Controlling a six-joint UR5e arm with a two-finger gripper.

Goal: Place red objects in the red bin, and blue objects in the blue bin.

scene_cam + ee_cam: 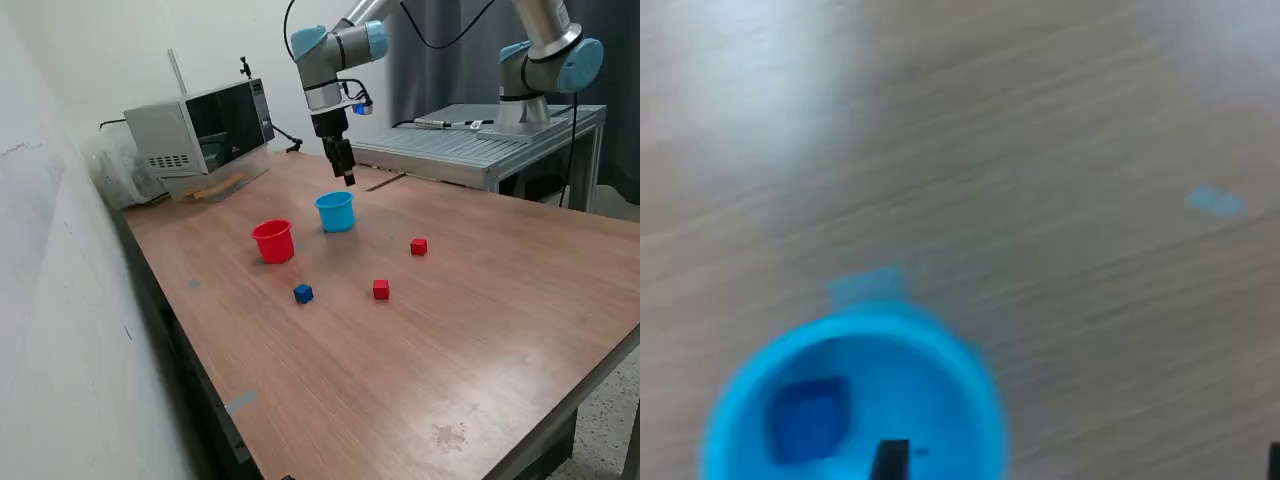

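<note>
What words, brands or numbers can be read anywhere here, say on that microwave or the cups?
None can be read.
Microwave: any panel markings are too small to read.
Red cup and blue cup: plain, no print.
Wrist view: blurred, no text.

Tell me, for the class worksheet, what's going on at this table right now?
A robot arm is sorting small cubes by colour into cups. Its end effector hangs above the light blue cup, which already holds one dark blue cube. The other blue cube and both red cubes lie loose on the table. The red cup stands beside the blue one.
</note>
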